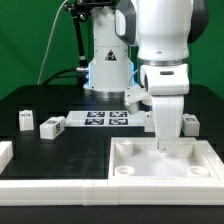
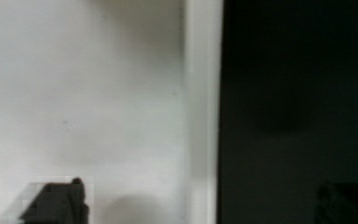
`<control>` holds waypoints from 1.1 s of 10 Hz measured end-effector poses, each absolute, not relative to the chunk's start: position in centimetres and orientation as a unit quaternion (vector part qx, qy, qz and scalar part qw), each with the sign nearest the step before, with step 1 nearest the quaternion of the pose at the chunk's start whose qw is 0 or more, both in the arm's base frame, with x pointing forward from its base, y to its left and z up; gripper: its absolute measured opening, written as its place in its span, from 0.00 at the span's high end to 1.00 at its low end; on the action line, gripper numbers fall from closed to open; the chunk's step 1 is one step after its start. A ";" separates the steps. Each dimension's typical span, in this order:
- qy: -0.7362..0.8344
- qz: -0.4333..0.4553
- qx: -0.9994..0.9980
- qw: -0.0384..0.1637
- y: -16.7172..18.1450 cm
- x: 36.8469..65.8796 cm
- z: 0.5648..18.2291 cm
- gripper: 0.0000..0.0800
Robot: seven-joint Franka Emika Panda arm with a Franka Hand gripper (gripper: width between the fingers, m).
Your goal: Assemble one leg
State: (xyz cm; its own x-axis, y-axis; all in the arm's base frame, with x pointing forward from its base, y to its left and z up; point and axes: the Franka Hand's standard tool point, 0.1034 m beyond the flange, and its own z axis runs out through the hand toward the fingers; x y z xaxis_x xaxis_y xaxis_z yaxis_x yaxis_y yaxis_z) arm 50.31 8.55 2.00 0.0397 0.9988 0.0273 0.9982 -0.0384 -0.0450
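My gripper (image 1: pixel 165 146) reaches down over the far wall of the large white tray-like piece (image 1: pixel 130 160) at the front right. In the wrist view the gripper (image 2: pixel 199 205) is open. Its dark fingertips (image 2: pixel 55 202) stand wide apart, with the piece's white surface and edge (image 2: pixel 201 100) between them and black table beyond. Nothing is held. Small white legs with marker tags lie on the table: two at the exterior view's left (image 1: pixel 25 120) (image 1: pixel 51 127) and one to the right of the gripper in that view.
The marker board (image 1: pixel 106 118) lies in front of the robot's base (image 1: pixel 108 72). Another white part (image 1: pixel 5 152) shows at the exterior view's left edge. The table is black, with a green backdrop behind.
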 end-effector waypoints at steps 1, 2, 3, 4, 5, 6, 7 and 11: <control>-0.693 0.006 -0.721 0.026 8.5 50.3 2.0 0.19; -0.693 0.006 -0.721 0.026 8.5 50.3 2.0 0.19; -0.687 0.007 -0.726 0.025 8.6 50.1 2.1 0.19; -0.676 0.009 -0.737 0.023 8.8 49.1 3.0 0.19; -0.664 0.010 -0.747 0.019 9.2 48.1 3.9 0.19; -0.656 0.010 -0.755 0.015 9.8 47.2 4.9 0.19; -0.648 0.011 -0.762 0.013 10.3 46.3 5.4 0.19; -0.615 0.011 -0.789 0.014 10.6 46.0 5.3 0.19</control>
